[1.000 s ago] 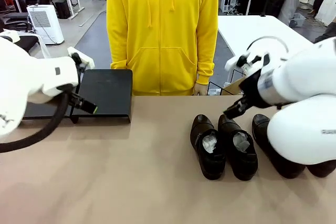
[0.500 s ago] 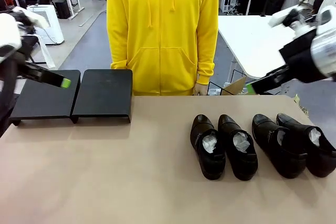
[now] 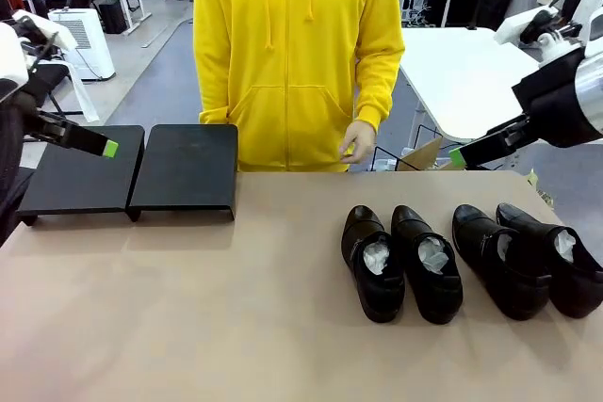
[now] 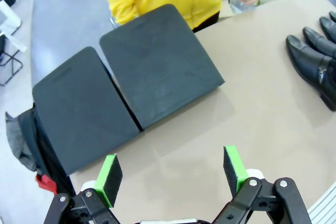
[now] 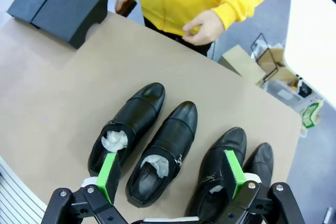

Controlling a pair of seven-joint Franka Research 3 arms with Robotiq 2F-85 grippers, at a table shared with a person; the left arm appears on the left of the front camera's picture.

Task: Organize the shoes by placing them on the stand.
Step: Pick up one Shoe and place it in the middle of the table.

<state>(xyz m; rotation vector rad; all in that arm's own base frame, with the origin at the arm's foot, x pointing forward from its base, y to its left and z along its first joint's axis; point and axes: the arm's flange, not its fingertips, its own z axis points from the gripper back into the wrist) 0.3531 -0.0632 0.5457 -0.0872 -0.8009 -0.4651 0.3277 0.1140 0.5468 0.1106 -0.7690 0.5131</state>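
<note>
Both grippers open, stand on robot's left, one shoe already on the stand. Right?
No. The stand holds no shoe: the front view shows all four shoes on the table. The left gripper and right gripper are open; the stand is on the left.

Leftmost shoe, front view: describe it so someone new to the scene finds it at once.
Start at the tan tabletop, with the low matte black stand on the robot's left and a row of four glossy black leather dress shoes on its right. The wanted shoe is the row's end one nearest the stand. Unlike its neighbours, it has only bare table on its stand side.
</note>
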